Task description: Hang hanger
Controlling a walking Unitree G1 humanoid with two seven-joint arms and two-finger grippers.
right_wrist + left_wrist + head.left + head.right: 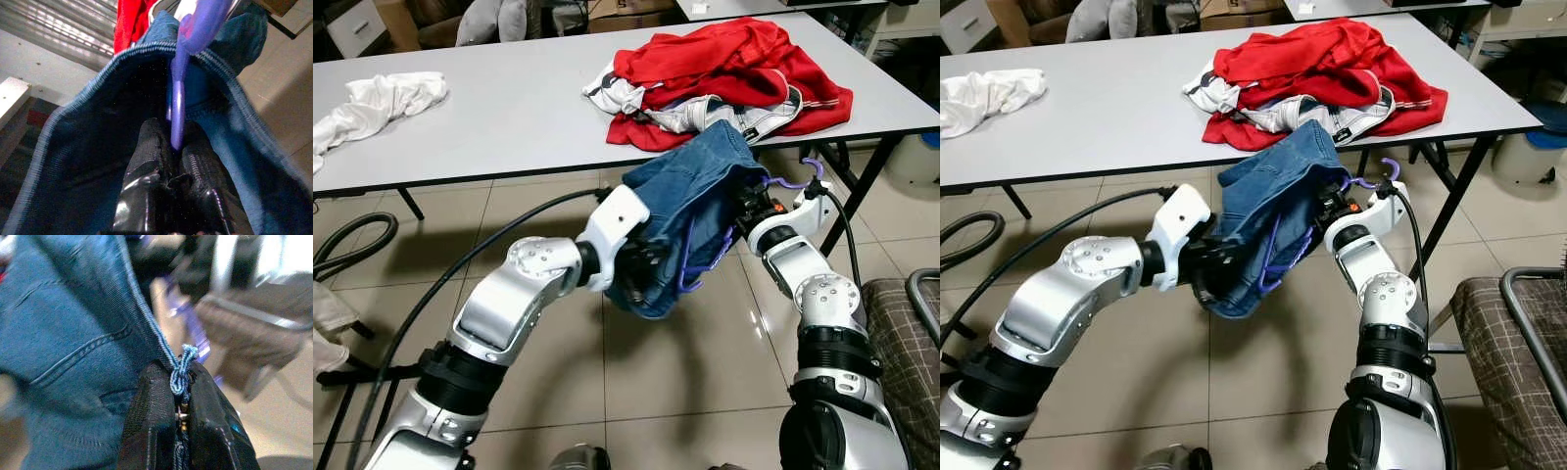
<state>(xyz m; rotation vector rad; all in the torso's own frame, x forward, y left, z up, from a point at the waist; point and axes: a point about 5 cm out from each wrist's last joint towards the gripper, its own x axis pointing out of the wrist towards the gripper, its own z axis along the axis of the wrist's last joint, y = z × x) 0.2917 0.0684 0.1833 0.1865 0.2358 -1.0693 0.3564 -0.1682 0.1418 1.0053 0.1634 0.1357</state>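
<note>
Blue denim garment (1268,211) draped over purple hanger (1278,257), held between both arms, grey table (1087,117) behind

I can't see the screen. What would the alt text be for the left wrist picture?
Close-up of the left claw, its two black fingers pinched shut on the edge of a blue denim garment. Behind it, blurred, are a purple hanger and tiled floor.

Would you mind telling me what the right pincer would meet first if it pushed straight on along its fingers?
Most likely the blue denim garment: the right pincer, shut on the purple plastic hanger, points into its folds. Beyond lies the red cloth on the grey table, though depth is unclear.
</note>
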